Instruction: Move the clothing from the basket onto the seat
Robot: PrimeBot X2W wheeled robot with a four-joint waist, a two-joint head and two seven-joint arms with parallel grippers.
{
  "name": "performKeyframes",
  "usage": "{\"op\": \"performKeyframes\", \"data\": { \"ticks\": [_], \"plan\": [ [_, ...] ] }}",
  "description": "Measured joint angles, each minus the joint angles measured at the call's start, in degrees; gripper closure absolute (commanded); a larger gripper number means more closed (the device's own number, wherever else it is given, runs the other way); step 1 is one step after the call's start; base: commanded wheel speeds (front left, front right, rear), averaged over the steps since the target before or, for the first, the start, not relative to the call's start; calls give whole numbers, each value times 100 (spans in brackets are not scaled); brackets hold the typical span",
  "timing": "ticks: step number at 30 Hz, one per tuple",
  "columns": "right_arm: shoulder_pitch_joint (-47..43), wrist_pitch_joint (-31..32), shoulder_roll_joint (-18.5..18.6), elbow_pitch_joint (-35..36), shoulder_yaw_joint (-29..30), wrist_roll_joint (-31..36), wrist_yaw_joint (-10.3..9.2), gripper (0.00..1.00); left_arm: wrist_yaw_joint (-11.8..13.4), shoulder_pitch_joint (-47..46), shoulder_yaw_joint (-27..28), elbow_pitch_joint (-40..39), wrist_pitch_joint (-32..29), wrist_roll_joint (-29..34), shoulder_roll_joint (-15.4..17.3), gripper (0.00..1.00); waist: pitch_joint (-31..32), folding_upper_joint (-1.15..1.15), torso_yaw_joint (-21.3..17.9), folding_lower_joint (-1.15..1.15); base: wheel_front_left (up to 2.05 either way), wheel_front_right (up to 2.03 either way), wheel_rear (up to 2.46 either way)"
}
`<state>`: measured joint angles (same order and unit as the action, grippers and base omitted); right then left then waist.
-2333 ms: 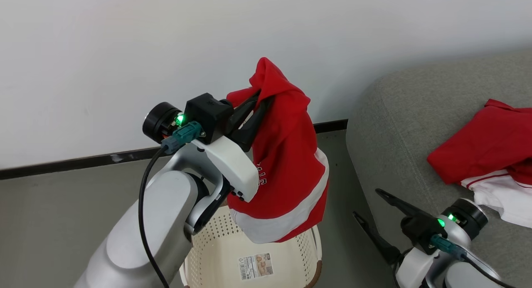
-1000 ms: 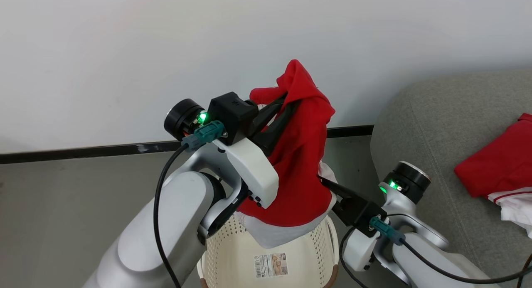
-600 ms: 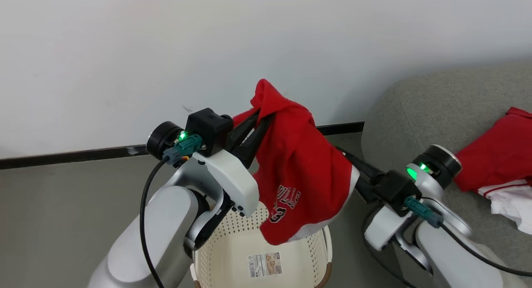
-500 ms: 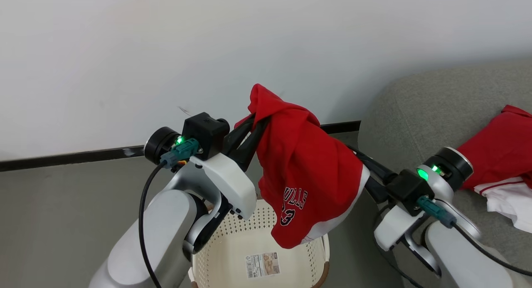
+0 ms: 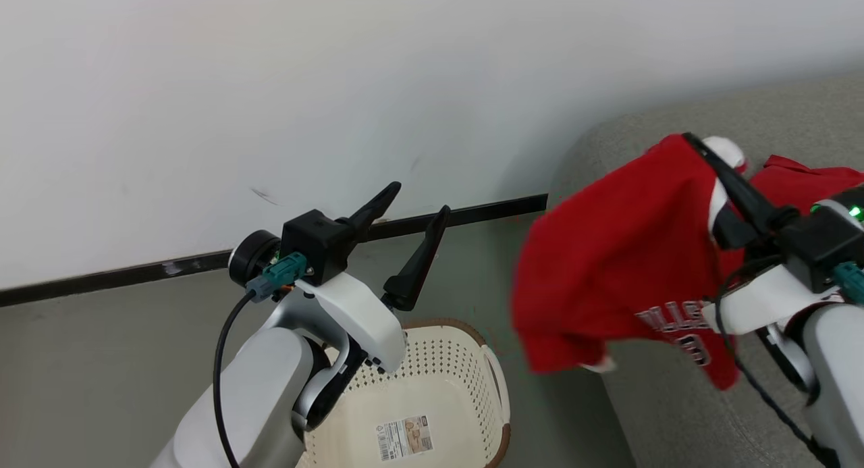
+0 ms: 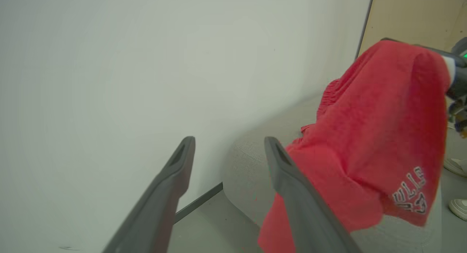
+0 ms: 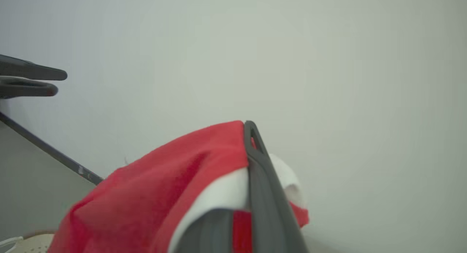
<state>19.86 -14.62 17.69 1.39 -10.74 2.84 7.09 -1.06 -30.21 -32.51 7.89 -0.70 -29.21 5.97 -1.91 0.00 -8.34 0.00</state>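
Note:
The red jersey (image 5: 621, 252) with white lettering hangs from my right gripper (image 5: 690, 140), which is shut on its white-trimmed edge. It dangles over the left end of the grey-green seat (image 5: 607, 150). Another piece of red clothing (image 5: 810, 177) lies on the seat behind it. My left gripper (image 5: 417, 201) stands open with nothing in it, above the cream basket (image 5: 491, 367), whose bare bottom shows a label. In the left wrist view the open gripper (image 6: 230, 143) points at the wall and the seat's end, with the jersey (image 6: 375, 136) off to the right. The right wrist view shows the gripper (image 7: 249, 130) clamping the jersey (image 7: 164, 183).
A white wall (image 5: 270, 83) with a dark baseboard (image 5: 135, 272) runs behind the basket. Grey floor (image 5: 81, 360) lies to the left and between basket and seat. My left gripper's fingers (image 7: 43, 75) show at the right wrist view's left edge.
My left gripper has opened and let go of the jersey. The right gripper, shut on it, has carried it rightward from above the basket to over the seat. The head camera has shifted as well.

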Motion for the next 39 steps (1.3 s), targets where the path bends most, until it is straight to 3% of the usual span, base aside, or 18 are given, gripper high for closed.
{"op": "performKeyframes", "data": {
  "ticks": [6,19,33,39],
  "plan": [
    [-174,-1,179,368,565,19,0,100,-210,95,-118,47,216,-1,8,0,48,0,-214,0,0,0,0],
    [-1149,-1,348,556,1516,60,0,100,-394,309,-578,60,459,4,-51,0,159,0,-720,0,0,0,0],
    [-1590,-1,310,590,1471,-220,-1,100,-441,642,-827,51,643,-52,-152,0,199,0,-1218,0,0,0,0],
    [-1609,0,389,264,1033,-396,-1,100,-438,733,-833,27,736,-43,-157,0,172,0,-1410,0,0,0,0]
  ]
}}
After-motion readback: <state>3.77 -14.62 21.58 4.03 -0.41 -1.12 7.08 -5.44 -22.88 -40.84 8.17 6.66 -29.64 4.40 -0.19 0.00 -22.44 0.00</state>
